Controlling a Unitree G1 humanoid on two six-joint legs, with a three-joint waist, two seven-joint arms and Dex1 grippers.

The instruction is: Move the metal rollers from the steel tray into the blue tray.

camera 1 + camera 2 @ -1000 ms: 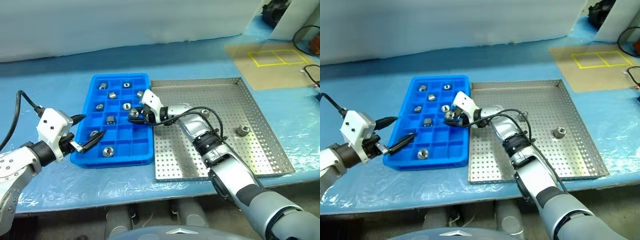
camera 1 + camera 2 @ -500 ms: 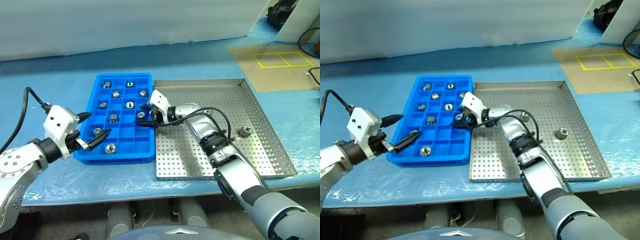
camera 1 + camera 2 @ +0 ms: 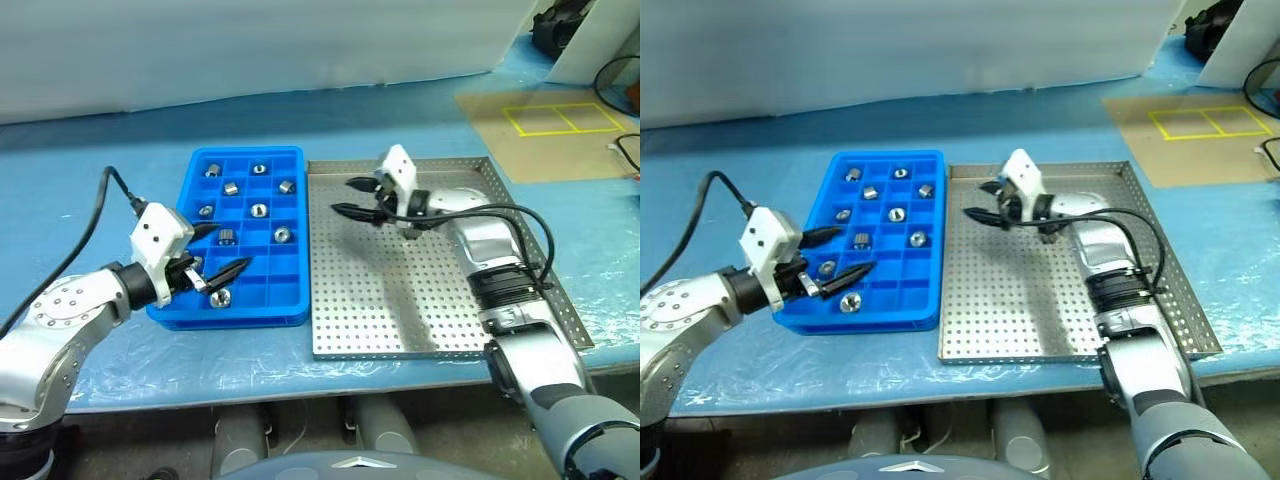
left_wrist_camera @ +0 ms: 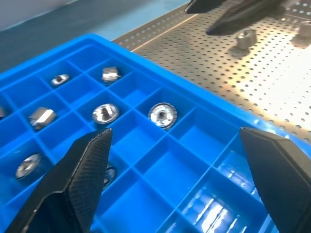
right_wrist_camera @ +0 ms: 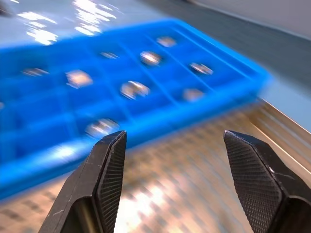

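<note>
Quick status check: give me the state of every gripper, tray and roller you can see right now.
left gripper: open, empty, over the blue tray.
right gripper: open, empty, above the steel tray.
blue tray: on the table, ten rollers in separate compartments.
metal rollers: lying loose in their compartments.
steel tray: beside the blue tray; left wrist view shows a roller on it.

Blue-covered worktable (image 3: 90, 170), pale wall (image 3: 250, 40) behind, tan mat (image 3: 545, 135) with yellow-taped rectangles (image 3: 558, 118) at far right

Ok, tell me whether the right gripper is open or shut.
Open. The right gripper hangs over the steel tray, its two black fingers spread apart with nothing between them.
</note>
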